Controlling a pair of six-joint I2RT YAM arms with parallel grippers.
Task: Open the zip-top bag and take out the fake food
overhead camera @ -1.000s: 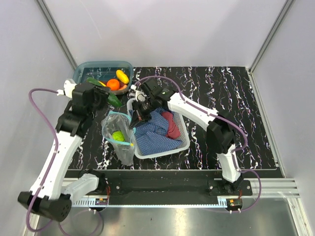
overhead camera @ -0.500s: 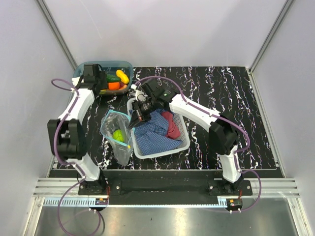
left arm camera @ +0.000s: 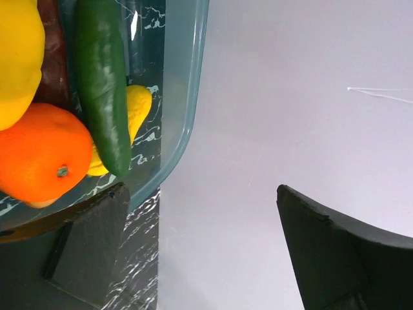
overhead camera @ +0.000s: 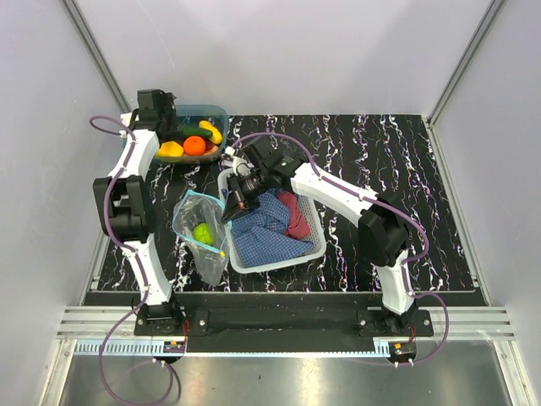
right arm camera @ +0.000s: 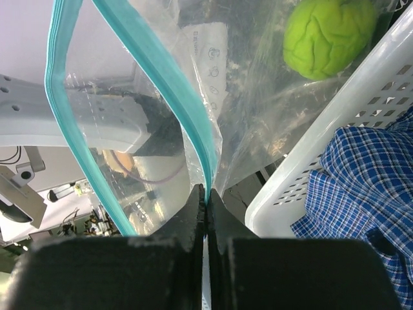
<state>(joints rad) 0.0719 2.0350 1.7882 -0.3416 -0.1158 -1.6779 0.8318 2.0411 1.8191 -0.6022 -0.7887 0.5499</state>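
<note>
The right hand reaches across the far-left corner of a white perforated basket and is pinched tight on the teal zip strip of the zip-top bag. In the right wrist view its two fingers meet on one lip of the strip, while the other lip bows away, so the mouth stands open. The bag lies on the black marbled tabletop, just left of the basket, with its mouth at the far end and its body trailing toward the near edge. One piece of fake food, a wrinkled lime-green piece, sits inside the clear plastic beside the basket wall.

The left hand hangs over the far-left corner of a teal translucent bin at the far-left end of the tabletop. Its fingers are spread wide with nothing between them. In the bin lie an orange, a dark green cucumber, a large yellow piece and a smaller yellow one, the cucumber resting across the small yellow one.

The basket holds a blue checked cloth and a red cloth.
</note>
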